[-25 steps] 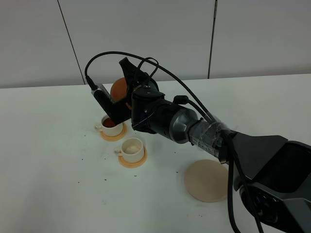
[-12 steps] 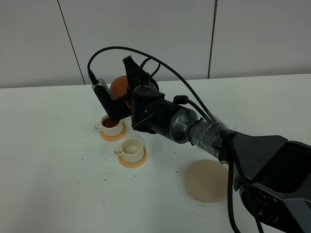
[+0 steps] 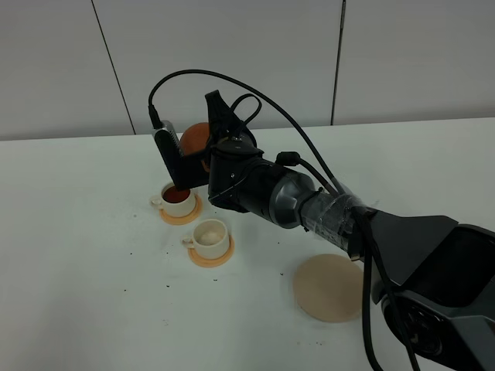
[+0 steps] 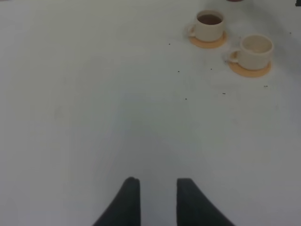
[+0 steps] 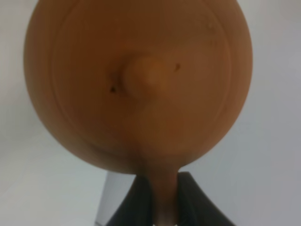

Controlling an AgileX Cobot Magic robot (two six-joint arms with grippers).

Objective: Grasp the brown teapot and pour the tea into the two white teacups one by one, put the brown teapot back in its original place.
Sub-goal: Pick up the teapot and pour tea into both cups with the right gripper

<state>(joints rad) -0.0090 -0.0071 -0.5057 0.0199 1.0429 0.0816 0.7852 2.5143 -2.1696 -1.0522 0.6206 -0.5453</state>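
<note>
On the white table (image 3: 77, 263) stand two white teacups, the far cup (image 3: 179, 199) holding dark tea and the near cup (image 3: 210, 234) empty. They sit on two orange-tan saucers, the far saucer (image 3: 182, 220) and the near saucer (image 3: 213, 261). One beige coaster (image 3: 331, 287) lies bare, well apart to the right. One brown teapot (image 3: 195, 137) hangs above and just behind the far cup, its handle clamped between the fingers of the right gripper (image 5: 164, 190). The left gripper (image 4: 157, 183) hovers over bare table with its fingers parted, holding nothing. Compared with one second ago, the teapot sits slightly higher and further right, and the wrist is rolled more upright. From the exterior view, the gripper hides most of the teapot. No view shows the spout, and the right wrist view is blurred.
</note>
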